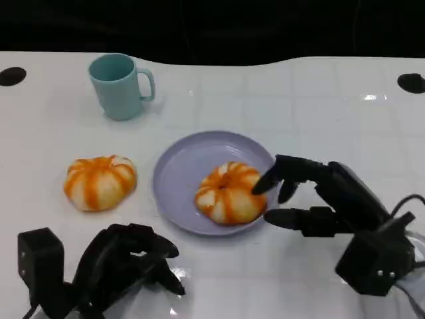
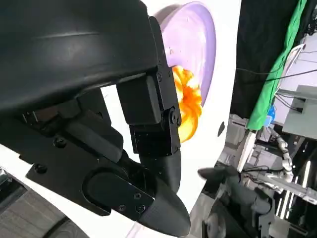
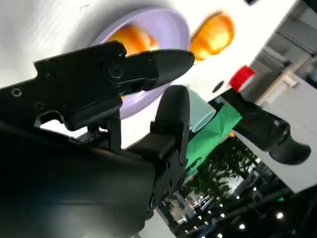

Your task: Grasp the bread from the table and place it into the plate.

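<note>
Two black hands are in play: the right hand (image 1: 302, 196) sits at the plate's (image 1: 179, 166) rim with fingers partly open beside the bread (image 1: 229, 193) lying in it, fingertips at or near the crust though a grip cannot be confirmed, while the left hand (image 1: 129, 262) rests near the table's (image 1: 319, 106) front edge, fingers loosely curled, holding nothing. Should the right fingers catch the crust on withdrawal, the bun could probably drag out or the plate slide. Counted: two buns, the second bun (image 1: 99, 181) lying on the table left of the plate, one plate, one teal mug (image 1: 119, 86).
</note>
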`<state>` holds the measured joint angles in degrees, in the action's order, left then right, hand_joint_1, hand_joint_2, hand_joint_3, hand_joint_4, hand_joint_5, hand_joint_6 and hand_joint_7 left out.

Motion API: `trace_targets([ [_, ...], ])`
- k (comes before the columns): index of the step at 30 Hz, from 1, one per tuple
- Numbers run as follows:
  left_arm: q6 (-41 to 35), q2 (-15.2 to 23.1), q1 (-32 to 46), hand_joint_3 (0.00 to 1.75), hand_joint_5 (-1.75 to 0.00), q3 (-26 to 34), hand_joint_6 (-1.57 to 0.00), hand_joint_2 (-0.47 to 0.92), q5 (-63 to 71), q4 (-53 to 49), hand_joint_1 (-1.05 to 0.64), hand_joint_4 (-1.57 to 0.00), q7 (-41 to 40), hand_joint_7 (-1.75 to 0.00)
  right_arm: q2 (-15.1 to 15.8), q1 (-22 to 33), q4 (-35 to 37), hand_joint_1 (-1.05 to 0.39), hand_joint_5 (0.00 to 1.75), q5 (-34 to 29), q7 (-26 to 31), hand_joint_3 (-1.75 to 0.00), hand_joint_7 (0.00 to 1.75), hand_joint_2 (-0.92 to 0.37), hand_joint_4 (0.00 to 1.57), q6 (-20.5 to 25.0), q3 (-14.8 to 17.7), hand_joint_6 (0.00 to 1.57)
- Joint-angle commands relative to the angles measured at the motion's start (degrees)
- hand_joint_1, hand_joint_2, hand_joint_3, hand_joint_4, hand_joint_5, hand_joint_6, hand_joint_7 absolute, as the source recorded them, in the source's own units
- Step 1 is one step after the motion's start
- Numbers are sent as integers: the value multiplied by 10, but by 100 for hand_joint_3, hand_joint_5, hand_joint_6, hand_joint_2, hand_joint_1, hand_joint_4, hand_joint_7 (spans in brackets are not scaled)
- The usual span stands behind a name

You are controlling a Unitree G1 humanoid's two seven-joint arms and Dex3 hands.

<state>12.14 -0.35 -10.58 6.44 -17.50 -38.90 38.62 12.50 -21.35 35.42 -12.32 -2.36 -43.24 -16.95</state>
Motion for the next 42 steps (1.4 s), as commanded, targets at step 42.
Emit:
trace_targets([
  [42,-6,5,15,0,-58,-6,-157,78,1,0,-105,-150,-1,-21,-62,291,-296,-56,175,233,-197,-23,172,-92,70,266,117,55],
])
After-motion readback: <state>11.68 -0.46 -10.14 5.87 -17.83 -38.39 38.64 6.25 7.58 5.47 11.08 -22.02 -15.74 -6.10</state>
